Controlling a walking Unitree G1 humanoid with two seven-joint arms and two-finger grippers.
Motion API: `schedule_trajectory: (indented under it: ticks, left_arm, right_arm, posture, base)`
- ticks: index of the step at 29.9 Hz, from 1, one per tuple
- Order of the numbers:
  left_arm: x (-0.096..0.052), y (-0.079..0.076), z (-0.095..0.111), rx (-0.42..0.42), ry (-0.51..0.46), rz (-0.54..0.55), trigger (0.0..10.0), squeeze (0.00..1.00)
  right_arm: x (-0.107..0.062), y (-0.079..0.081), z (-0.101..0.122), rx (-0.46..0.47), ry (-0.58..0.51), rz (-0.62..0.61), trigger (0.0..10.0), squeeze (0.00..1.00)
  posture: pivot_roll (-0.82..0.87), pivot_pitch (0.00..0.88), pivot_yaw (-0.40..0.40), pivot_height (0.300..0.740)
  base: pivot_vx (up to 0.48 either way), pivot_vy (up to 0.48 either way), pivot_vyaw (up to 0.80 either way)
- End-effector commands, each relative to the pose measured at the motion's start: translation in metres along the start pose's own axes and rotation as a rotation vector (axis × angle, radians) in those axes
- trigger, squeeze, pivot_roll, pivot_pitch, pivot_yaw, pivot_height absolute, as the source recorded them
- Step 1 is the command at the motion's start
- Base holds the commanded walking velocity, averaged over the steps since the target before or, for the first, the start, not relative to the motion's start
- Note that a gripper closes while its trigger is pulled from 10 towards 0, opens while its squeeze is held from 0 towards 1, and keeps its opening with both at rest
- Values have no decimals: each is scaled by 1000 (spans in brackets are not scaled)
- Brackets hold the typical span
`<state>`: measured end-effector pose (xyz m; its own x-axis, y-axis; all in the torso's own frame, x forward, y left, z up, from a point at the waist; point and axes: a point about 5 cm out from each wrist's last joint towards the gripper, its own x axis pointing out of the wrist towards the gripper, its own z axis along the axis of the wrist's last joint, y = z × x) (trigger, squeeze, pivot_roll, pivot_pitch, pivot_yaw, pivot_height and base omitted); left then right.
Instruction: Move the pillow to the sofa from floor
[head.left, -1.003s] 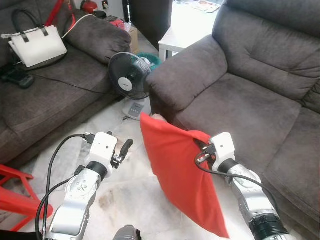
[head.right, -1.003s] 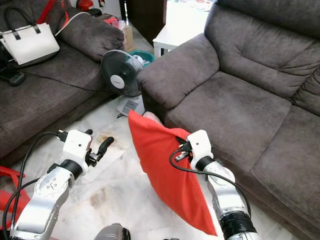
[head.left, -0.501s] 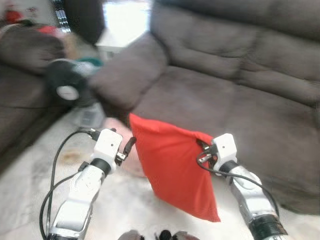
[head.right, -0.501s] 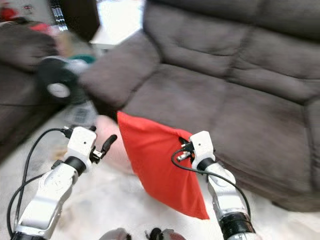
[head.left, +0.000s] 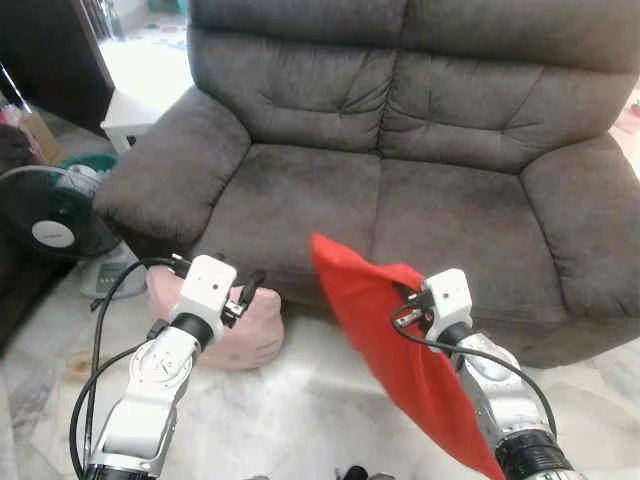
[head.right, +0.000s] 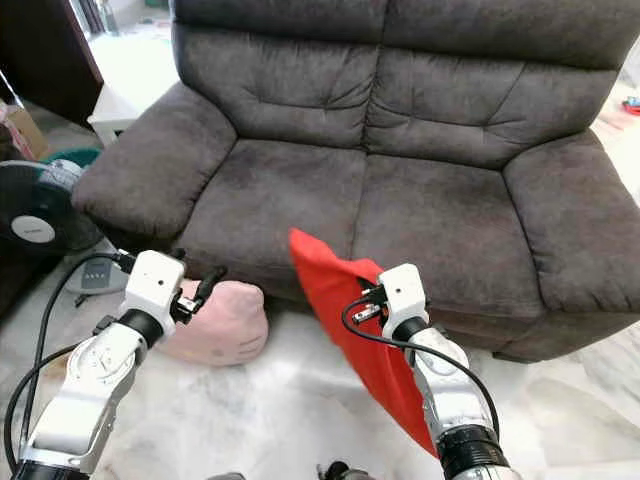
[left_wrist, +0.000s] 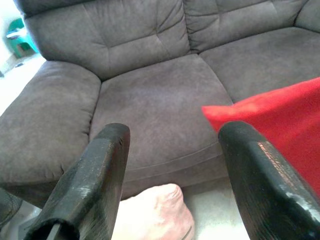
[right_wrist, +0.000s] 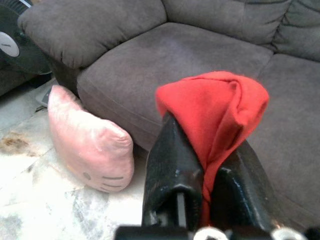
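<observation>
A red pillow (head.left: 385, 325) hangs in the air in front of the grey two-seat sofa (head.left: 400, 190), its lower corner near the floor. My right gripper (right_wrist: 202, 167) is shut on the pillow's upper edge, the red cloth bunched between the black fingers (right_wrist: 172, 155). My left gripper (left_wrist: 167, 170) is open and holds nothing; it hovers to the pillow's left, above a pink cat-face cushion (head.left: 255, 325) lying on the floor against the sofa's front. The sofa's seat (head.right: 330, 200) lies just beyond the pillow.
A black standing fan (head.left: 50, 215) stands on the floor at the left, beside the sofa's armrest (head.left: 160, 180). A white low table (head.left: 135, 100) sits behind that armrest. The floor (head.right: 270, 410) is pale marble.
The camera has swung right, so the two-seat sofa now faces me squarely and the fan sits at the left edge. The pillow stays in my right gripper; the pink cushion has come into view.
</observation>
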<state>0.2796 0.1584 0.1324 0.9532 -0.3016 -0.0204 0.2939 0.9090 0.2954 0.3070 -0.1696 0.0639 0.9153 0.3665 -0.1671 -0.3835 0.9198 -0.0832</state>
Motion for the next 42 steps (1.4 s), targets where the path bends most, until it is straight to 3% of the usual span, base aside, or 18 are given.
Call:
schedule_trajectory:
  ticks: [1, 6, 15, 19, 23, 25, 27, 33, 37, 42]
  left_arm:
    - [0, -1, -2, -8, 7, -11, 10000, 0]
    - [-2, 0, -6, -1, 20, -44, 10000, 0]
    - [-13, 6, -14, 32, 73, -195, 10000, 0]
    - [-34, 4, -30, 42, 191, -391, 10000, 0]
    - [-47, 6, -37, 31, 259, -483, 10000, 0]
    - [-50, 7, -38, 30, 274, -505, 10000, 0]
    - [-62, 4, -43, 25, 348, -625, 10000, 0]
    - [-87, 2, -55, 42, 506, -809, 10000, 0]
    - [-90, 1, -57, 67, 536, -829, 10000, 0]
    - [-86, -3, -68, 194, 547, -809, 10000, 0]
  right_arm:
    - [8, -1, 33, -45, -148, 5, 10000, 0]
    - [8, -1, 32, -55, -139, 19, 10000, 0]
    - [9, 3, 38, -204, -107, 183, 10000, 0]
    - [3, 2, 39, -289, -51, 314, 10000, 0]
    - [-2, 2, 37, -331, -8, 403, 10000, 0]
    - [-2, 2, 38, -337, -3, 416, 10000, 0]
    - [-4, 3, 40, -338, 2, 452, 10000, 0]
    - [-7, 5, 38, -366, 42, 522, 10000, 0]
    - [-9, 7, 38, -367, 53, 555, 10000, 0]
    - [-12, 13, 43, -368, 44, 619, 10000, 0]
  posture:
    - [183, 67, -17, 740]
    - [185, 74, -19, 740]
    - [189, 80, -20, 740]
    - [195, 83, -22, 740]
    - [198, 85, -24, 740]
    - [198, 85, -24, 740]
    - [198, 85, -22, 740]
    - [199, 84, -21, 740]
    - [201, 85, -20, 740]
    - [199, 82, -17, 740]
  base:
    - [0, 0, 0]
    - [0, 0, 0]
    - [0, 0, 0]
    - [0, 0, 0]
    - [0, 0, 0]
    - [0, 0, 0]
    - [0, 0, 0]
    - [0, 0, 0]
    - [0, 0, 0]
    - [0, 0, 0]
